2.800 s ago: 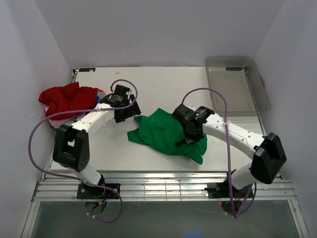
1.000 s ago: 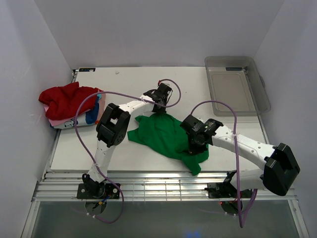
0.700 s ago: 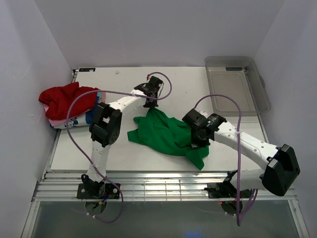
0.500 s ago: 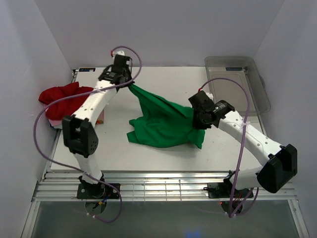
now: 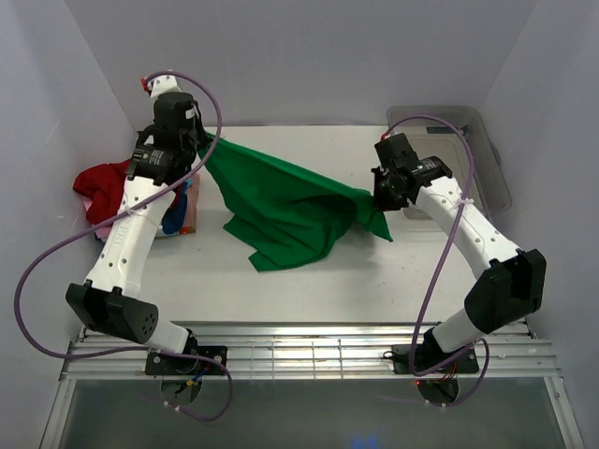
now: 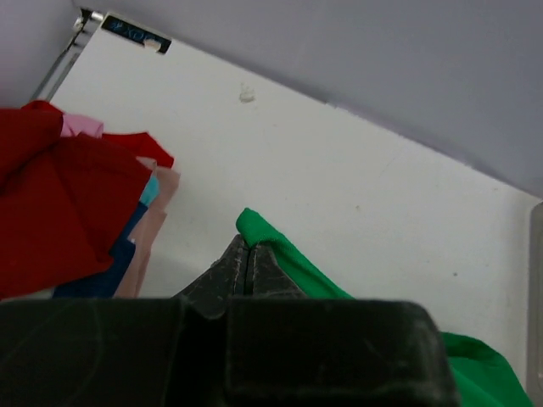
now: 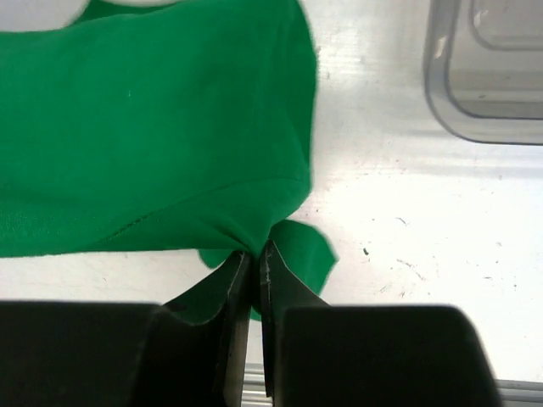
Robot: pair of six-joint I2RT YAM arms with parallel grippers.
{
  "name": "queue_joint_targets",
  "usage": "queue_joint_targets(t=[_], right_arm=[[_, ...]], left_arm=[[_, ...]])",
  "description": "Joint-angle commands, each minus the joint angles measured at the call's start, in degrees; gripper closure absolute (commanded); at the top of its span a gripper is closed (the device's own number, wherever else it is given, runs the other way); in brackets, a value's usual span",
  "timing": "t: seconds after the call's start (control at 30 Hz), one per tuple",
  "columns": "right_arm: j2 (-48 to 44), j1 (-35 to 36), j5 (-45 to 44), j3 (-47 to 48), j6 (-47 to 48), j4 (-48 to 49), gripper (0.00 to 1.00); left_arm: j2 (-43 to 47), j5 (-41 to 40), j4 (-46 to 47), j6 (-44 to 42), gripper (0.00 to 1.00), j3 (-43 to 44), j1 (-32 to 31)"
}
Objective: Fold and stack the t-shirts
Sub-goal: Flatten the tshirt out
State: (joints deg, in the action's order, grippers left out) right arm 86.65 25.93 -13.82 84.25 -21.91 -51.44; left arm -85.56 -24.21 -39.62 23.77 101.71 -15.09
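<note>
The green t-shirt [image 5: 285,206] hangs stretched above the table between both arms. My left gripper [image 5: 198,142] is raised at the far left and shut on one corner of the green t-shirt [image 6: 280,254]. My right gripper [image 5: 372,196] is shut on the opposite edge of the green t-shirt [image 7: 153,136], its jaws pinching a bunched fold. The red t-shirt [image 5: 101,183] lies crumpled at the table's left edge on top of the pink/white printed t-shirt [image 5: 178,213]; both show in the left wrist view, the red t-shirt [image 6: 51,203] over the printed t-shirt [image 6: 136,246].
A clear plastic bin [image 5: 447,159] stands at the far right of the table, its corner [image 7: 484,76] close behind my right gripper. The white table [image 5: 309,281] has walls close on three sides.
Both arms have lifted and drawn apart, the left going up and back-left, the right going back-right. The green t-shirt went from a crumpled heap to a spread sheet hanging between them.
</note>
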Motion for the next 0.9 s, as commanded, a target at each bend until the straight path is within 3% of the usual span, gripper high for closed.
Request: queue_joint_targets(t=[0.0,0.17,0.37,0.53,0.67,0.87], right_arm=[[2.64,-1.85,4.82,-4.95,5.91,-5.44,0.89],[5.36,-1.59,13.3,-16.73,5.39,6.34,0.9],[9.49,-0.01,13.74,-16.75,4.51,12.42,0.89],[13.28,1.66,9.17,-16.39,4.6,9.43,0.9],[9.34,2.54,8.81,-16.49,3.37,8.99,0.9],[2.13,2.72,4.78,-3.14,3.01,-3.1,0.9]], left_arm=[[5.74,-5.43,0.5,0.48,1.0,-9.46,2.08],[13.03,-0.23,0.85,5.14,1.0,-28.03,2.08],[17.61,0.3,0.94,6.03,1.0,-39.03,2.08],[20.6,-0.66,-0.37,5.76,1.0,-40.98,2.0],[21.57,-2.16,-1.6,5.67,1.0,-38.88,2.08],[22.71,-2.87,-2.75,4.97,1.0,-32.72,2.08]])
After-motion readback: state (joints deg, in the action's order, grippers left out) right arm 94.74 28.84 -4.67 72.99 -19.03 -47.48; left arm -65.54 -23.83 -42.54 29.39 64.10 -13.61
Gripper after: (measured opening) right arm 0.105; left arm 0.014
